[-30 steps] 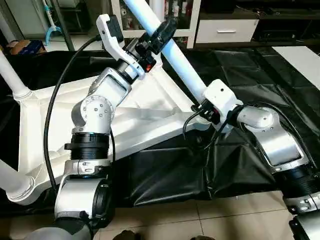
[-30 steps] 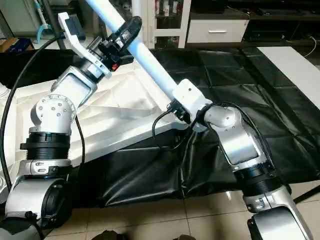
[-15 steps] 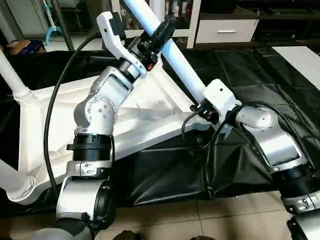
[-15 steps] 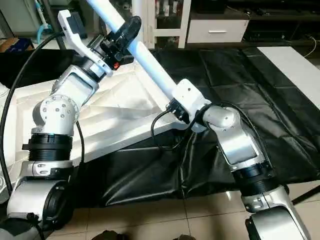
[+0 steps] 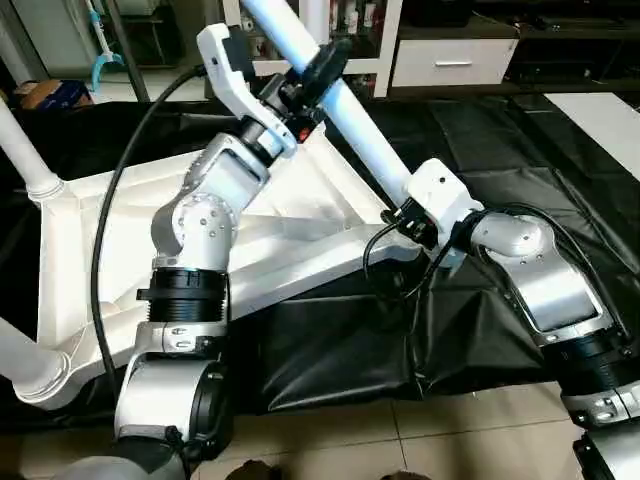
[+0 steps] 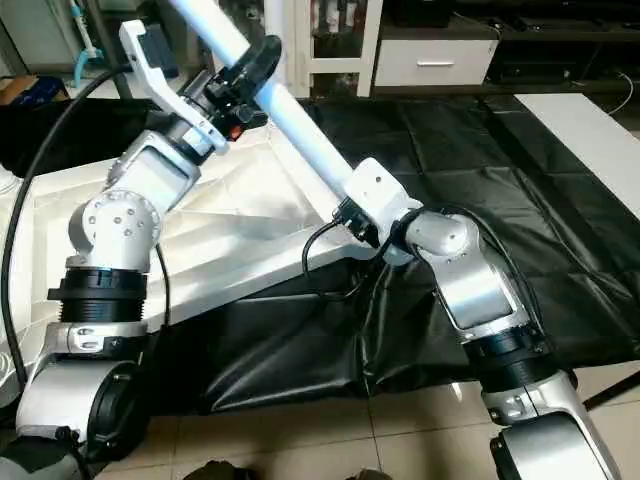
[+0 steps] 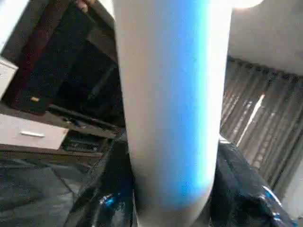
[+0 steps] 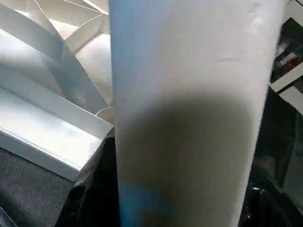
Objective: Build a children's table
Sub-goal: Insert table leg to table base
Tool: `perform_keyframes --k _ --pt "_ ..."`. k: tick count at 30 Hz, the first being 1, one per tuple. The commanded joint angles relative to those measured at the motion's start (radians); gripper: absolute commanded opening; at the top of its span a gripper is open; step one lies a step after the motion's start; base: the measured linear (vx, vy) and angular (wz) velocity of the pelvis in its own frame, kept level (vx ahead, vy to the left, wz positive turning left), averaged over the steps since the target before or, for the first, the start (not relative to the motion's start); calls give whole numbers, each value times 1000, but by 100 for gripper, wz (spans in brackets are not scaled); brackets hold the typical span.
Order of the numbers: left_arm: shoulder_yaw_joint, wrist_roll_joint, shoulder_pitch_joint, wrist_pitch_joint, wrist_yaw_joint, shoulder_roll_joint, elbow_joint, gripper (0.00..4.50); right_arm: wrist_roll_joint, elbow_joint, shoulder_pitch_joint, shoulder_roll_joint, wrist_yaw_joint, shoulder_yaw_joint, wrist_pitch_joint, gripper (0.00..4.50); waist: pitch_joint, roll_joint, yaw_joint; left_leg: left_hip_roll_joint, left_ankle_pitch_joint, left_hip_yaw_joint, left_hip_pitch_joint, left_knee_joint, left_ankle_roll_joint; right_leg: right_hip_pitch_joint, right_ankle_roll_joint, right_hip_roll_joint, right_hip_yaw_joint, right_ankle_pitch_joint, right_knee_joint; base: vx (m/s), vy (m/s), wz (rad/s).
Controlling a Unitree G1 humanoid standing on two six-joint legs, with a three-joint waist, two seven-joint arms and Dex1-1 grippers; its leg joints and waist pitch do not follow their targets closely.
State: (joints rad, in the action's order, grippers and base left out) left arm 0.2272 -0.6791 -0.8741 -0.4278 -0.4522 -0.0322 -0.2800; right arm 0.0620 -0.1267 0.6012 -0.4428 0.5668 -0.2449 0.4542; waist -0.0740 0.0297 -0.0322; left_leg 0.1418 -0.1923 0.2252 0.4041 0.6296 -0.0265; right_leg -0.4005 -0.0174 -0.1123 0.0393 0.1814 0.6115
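L pincer [image 5: 318, 72] & R pincer [image 5: 405, 212] both pinching white leg [image 5: 350, 115] over tabletop [image 5: 290, 235].

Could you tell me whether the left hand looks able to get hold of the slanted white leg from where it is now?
Probably yes. The left hand already sits around the white leg, black fingers on either side, nothing between. The right hand grips lower down near the tabletop, out of the way.

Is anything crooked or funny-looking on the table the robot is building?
Yes: the white leg at the table top's near corner leans slanted, not straight up. Both pincers, left and right, are on it. Nothing looks broken.
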Motion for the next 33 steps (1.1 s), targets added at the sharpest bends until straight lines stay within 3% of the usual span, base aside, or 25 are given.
perform_keyframes --k 1,10,13,17,24,28,31,33 --pt "-2 10 -3 2 8 -8 2 167 2 3 25 3 -5 23 -8 183 94 0 1 76 -134 -47 -41 -74 -36 48 -262 -37 -27 18 -50 0 0 0" --pt "9 8 -13 15 9 -11 -5 159 -7 -6 30 17 -10 32 -33 183 94 0 2 75 -127 -47 -40 -74 -37 48 -262 -36 -27 6 -49 0 0 0" --pt "8 17 -18 32 7 -14 -5 159 -22 5 28 24 -7 43 -81 253 95 2 2 76 -139 -47 -41 -74 -36 47 -261 -36 -27 13 -50 0 0 0" --pt "12 27 -28 50 16 -18 -5 157 -22 32 26 32 -36 62 -114 285 94 4 2 76 -139 -47 -43 -75 -35 46 -254 -35 -26 9 -49 0 0 0" --pt "17 115 -63 127 108 -43 -46 154 54 105 -14 19 -160 94 -281 341 92 5 5 75 -157 -49 -41 -78 -18 45 -227 -34 -27 29 -51 0 0 0" --pt "71 122 -109 161 185 -65 -99 154 44 190 -100 21 -176 122 -336 373 94 5 3 73 -177 -51 -41 -80 -16 47 -213 -33 -26 36 -53 0 0 0" --pt "145 53 -176 128 217 -95 -132 154 27 281 -246 5 -133 82 -330 390 93 9 0 74 -192 -50 -44 -80 -20 43 -219 -32 -26 36 -54 0 0 0" --pt "166 29 -201 116 231 -101 -135 154 39 306 -294 -5 -129 61 -328 393 85 9 1 75 -212 -53 -40 -84 -20 41 -226 -33 -25 46 -56 0 0 0"
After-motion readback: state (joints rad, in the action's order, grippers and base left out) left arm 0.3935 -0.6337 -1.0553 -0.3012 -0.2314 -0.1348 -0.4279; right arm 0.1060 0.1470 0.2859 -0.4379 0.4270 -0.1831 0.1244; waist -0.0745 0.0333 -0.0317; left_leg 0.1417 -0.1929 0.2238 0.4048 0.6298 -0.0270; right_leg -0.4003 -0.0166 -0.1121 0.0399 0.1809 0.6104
